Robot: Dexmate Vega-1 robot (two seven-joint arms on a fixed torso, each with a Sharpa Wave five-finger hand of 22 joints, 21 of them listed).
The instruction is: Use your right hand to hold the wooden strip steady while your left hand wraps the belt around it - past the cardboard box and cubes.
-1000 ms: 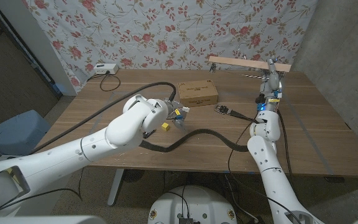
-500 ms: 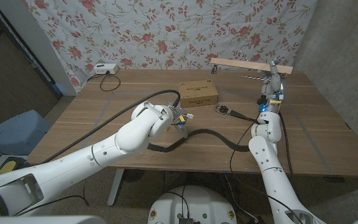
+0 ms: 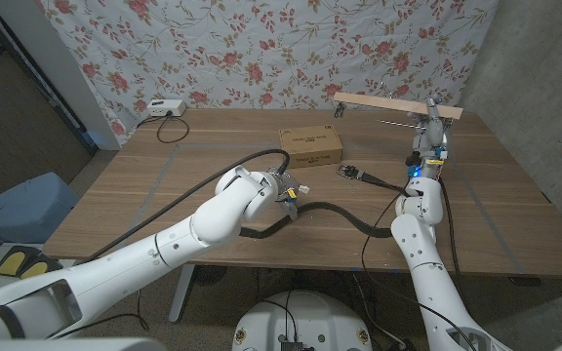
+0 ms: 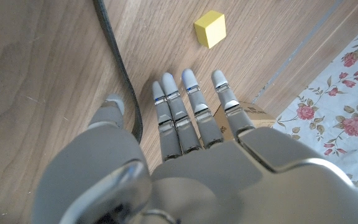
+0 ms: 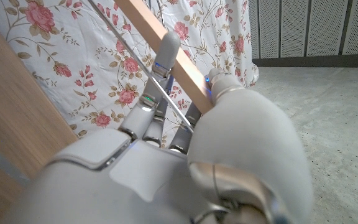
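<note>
Over the table (image 3: pixel 515 219), the empty, spread left hand (image 3: pixel 283 187) has moved down; right hand (image 3: pixel 431 121) still grips the wooden strip (image 3: pixel 383 103).

Cardboard box (image 4: pixel 248 115) farther back than left hand (image 4: pixel 185 134).

Right hand (image 3: pixel 433 119) raised, gripping — left hand (image 4: pixel 185 124) empty, fingers straight.

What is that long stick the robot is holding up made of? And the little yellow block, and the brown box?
The stick, the wooden strip, looks like pale, bare wood: matte, light tan, straight edges, gripped by the right robot hand. The yellow cube has flat, even colour and crisp edges; painted wood or plastic, hard to tell. The cardboard box looks like plain brown matte cardboard with printing on top.
</note>
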